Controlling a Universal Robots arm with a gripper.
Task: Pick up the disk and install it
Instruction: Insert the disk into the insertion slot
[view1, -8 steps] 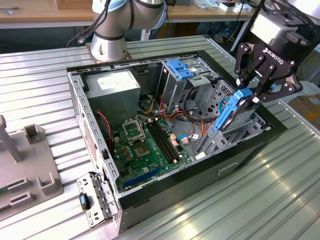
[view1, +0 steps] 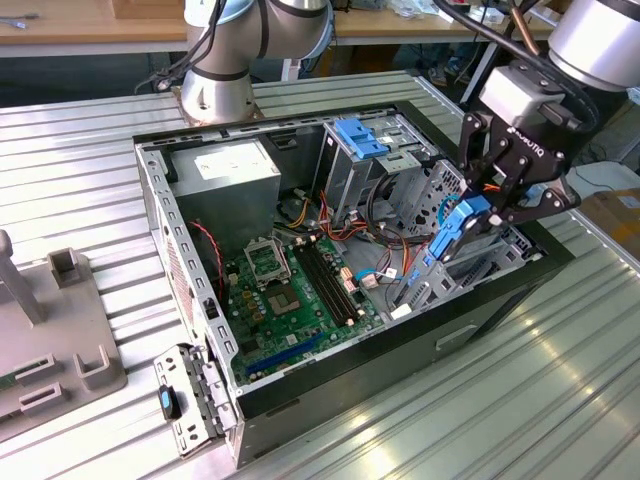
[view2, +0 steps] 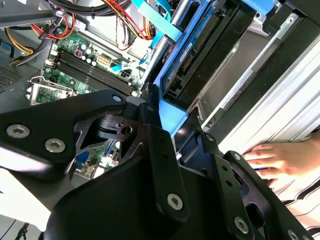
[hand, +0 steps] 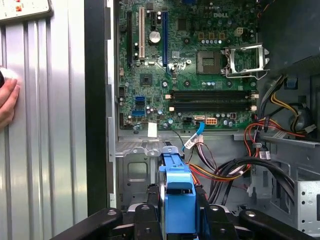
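Note:
The disk stands on edge and tilted, with its bright blue side rail facing out. My gripper is shut on it and holds it just above the metal drive cage, at the exterior view's right end of the open computer case. In the first wrist view the blue rail of the disk sits between my black fingers, with my gripper shut around it. The second wrist view has the disk running away from my gripper towards the cage.
The motherboard lies on the case floor, with red and yellow cables beside the cage. A blue bracket and grey power supply sit at the case's back. A person's hand rests on the ribbed table beside the case.

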